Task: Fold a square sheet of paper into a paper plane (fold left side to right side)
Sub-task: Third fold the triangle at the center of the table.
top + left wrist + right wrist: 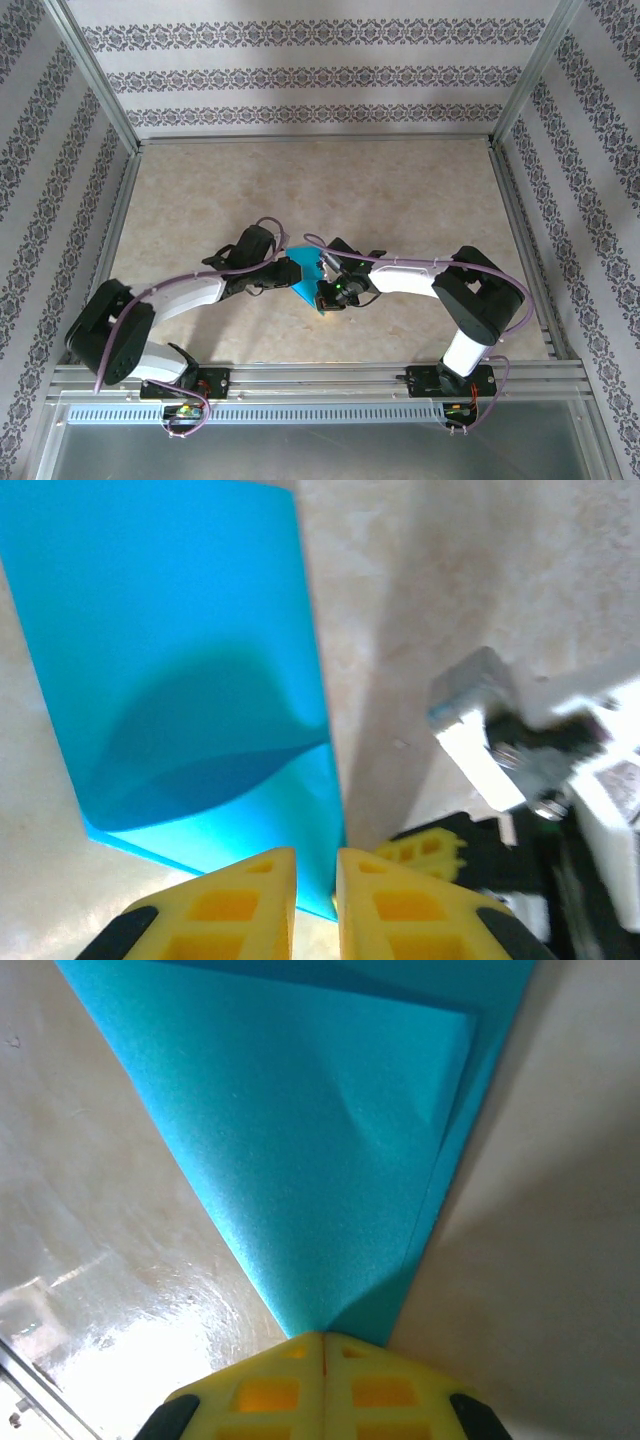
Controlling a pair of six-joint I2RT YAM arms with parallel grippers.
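– At the middle of your table (300, 190), between your two arms, lies the square sheet of paper (303, 272). It is bright teal and already creased into a smaller shape.

– Agreed. From your right wrist you see it narrowing to a point, with a second layer folded over on top. That point runs right up to your right fingers (270, 1390).

– And those fingers, how do they stand?

– Pressed together, with no gap between the two yellow tips. You cannot tell from that angle whether the paper's point is nipped between them or merely lies under them.

– Your left fingers (235, 905) are different: a narrow slot separates them, and the blue of the sheet shows through it.

– Yes, the sheet's near corner sits just at that slot. They do not pinch it.

– From your left wrist you also see one layer bowing up off the layer below, throwing a curved shadow across it.

– Beside that bulge the sheet lies flat on the table, its long straight edge running away from your fingers.
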